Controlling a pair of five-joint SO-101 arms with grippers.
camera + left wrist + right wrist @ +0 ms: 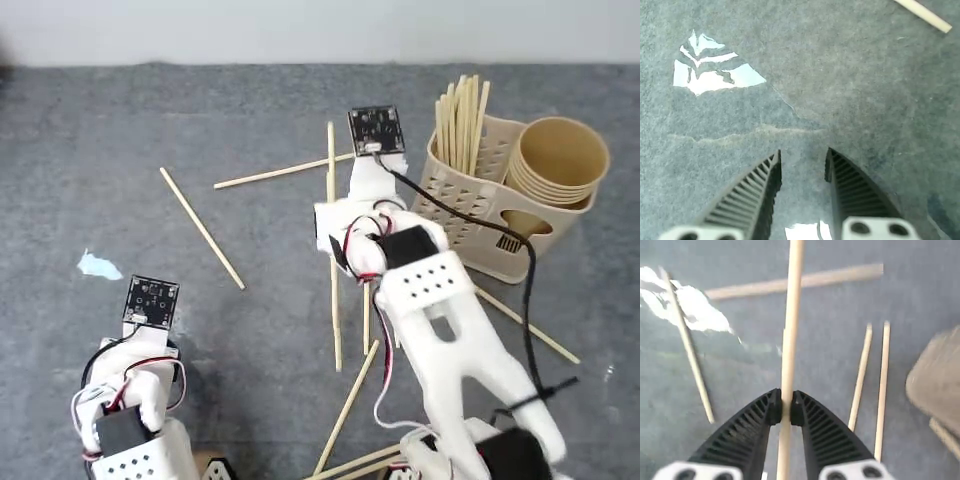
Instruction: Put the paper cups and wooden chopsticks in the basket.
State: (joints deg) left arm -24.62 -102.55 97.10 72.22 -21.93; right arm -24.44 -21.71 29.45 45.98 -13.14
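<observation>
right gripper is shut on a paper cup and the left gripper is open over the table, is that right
No. The right gripper is shut on a wooden chopstick, not a paper cup, as the right wrist view shows. The left gripper is open over the table.

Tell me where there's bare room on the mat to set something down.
The mat is bare at far left, beyond the slanted chopstick and the scrap, and between the left gripper and the loose chopsticks. Crowded: around the right gripper, shut on a chopstick, up to the basket.
</observation>
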